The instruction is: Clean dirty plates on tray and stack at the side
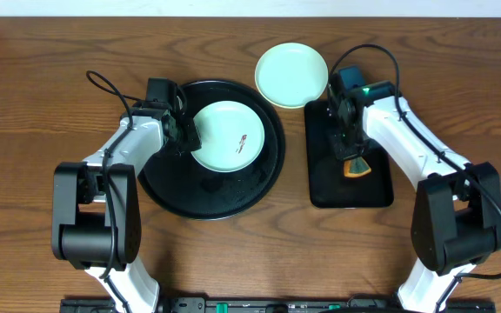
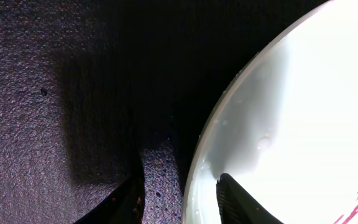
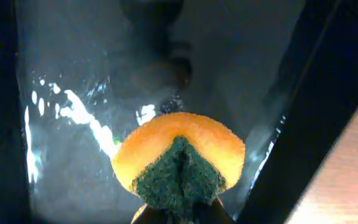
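Left fingers [image 2: 236,202] astride plate [image 2: 303,112] rim, on tray [image 1: 233,198]

Left arm reached toward the frame's center, its pincer [image 1: 185,135] slightly parted. Right arm angled in from the lower right, its pincer [image 1: 352,155] clamped on a sponge [image 1: 356,168].

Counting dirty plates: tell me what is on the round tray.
One pale green plate with a reddish smear, left gripper at its rim. Whatever lies under it is covered.
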Robot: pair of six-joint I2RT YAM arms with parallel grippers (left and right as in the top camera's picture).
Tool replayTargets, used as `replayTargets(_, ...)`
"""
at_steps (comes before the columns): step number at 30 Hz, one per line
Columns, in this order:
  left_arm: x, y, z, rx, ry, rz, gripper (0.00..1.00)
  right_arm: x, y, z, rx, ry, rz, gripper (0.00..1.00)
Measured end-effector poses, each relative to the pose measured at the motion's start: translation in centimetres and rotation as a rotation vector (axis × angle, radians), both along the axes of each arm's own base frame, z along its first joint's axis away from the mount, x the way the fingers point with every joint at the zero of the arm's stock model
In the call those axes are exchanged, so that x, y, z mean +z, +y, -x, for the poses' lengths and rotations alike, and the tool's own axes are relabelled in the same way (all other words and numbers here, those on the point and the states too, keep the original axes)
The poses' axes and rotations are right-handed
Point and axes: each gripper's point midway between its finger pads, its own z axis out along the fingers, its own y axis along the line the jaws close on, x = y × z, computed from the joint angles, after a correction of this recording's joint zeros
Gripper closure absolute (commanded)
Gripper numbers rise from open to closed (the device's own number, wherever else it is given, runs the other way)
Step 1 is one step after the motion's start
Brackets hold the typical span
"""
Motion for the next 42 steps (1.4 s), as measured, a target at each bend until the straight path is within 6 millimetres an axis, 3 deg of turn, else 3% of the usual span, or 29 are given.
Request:
replayTargets(4, 0.0, 0.0, 0.0, 0.000, 0.000, 0.000, 0.60, -1.4, -0.2, 0.7, 0.000, 0.008, 0.002, 0.91)
replayTargets(6, 0.0, 0.0, 0.0, 0.000, 0.000, 0.000, 0.59, -1.7, -0.2, 0.8, -0.003, 0.008, 0.001, 0.82)
replayTargets(16, 0.0, 0.0, 0.0, 0.000, 0.000, 0.000, 0.59, -1.7, 0.0, 0.3, -0.001, -0.010, -0.007, 0.73)
replayTargets(18, 0.0, 0.0, 0.0, 0.000, 0.000, 0.000, 0.59, -1.7, 0.0, 0.3, -0.001, -0.010, -0.008, 0.60)
replayTargets(20, 0.0, 0.0, 0.0, 0.000, 0.000, 0.000, 0.59, -1.7, 0.1, 0.3, 0.000, -0.008, -0.014, 0.55)
replayTargets(28, 0.0, 0.0, 0.0, 0.000, 0.000, 0.000, 0.60, -1.7, 0.3, 0.1, -0.001, -0.015, -0.028, 0.48)
replayTargets(40, 0.0, 0.0, 0.0, 0.000, 0.000, 0.000, 0.59, -2.6, 0.0, 1.3, 0.000, 0.017, -0.017, 0.52)
replayTargets(41, 0.0, 0.0, 0.0, 0.000, 0.000, 0.000, 0.59, -2.8, 0.0, 1.4, 0.000, 0.020, -0.017, 0.58)
replayTargets(42, 0.0, 0.0, 0.0, 0.000, 0.000, 0.000, 0.59, -2.9, -0.1, 1.5, 0.002, 0.025, -0.014, 0.74)
